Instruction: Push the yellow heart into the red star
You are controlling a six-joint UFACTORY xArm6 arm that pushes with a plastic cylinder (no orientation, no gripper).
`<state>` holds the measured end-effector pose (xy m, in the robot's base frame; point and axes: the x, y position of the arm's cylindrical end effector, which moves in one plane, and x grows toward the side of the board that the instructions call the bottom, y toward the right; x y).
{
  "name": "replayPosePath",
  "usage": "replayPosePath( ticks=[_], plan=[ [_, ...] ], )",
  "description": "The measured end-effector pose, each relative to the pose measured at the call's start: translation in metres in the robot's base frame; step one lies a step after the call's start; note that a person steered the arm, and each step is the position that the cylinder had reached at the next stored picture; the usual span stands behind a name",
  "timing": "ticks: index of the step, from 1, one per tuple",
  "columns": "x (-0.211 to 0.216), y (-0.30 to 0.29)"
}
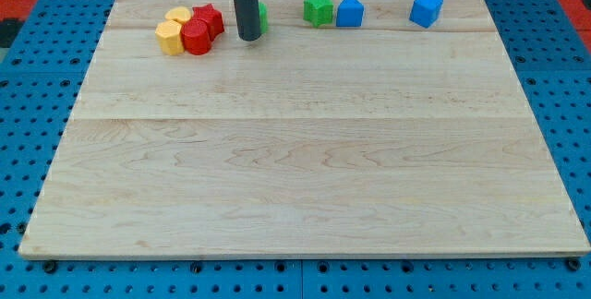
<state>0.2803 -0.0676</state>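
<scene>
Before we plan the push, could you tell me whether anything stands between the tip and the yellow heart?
Yes. My tip sits to the view's right of the cluster, and the red star and another red block lie between it and the two yellow blocks. Which yellow one is the heart I cannot tell.

rod: standing upright, descending from the view's top | my tip [249,38]: resting on the table near its far edge, left of centre
</scene>
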Motion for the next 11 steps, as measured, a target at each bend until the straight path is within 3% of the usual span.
replayPosePath(
  ticks=[1,2,3,7,9,10,11],
  plan=[
    [-0.025,0.002],
    [-0.006,0.001],
    [0.025,-0.041],
    [-0.023,-0.072],
    [-0.019,-0.161],
    [-0.007,-0.149],
    [0.001,-0.188]
  ],
)
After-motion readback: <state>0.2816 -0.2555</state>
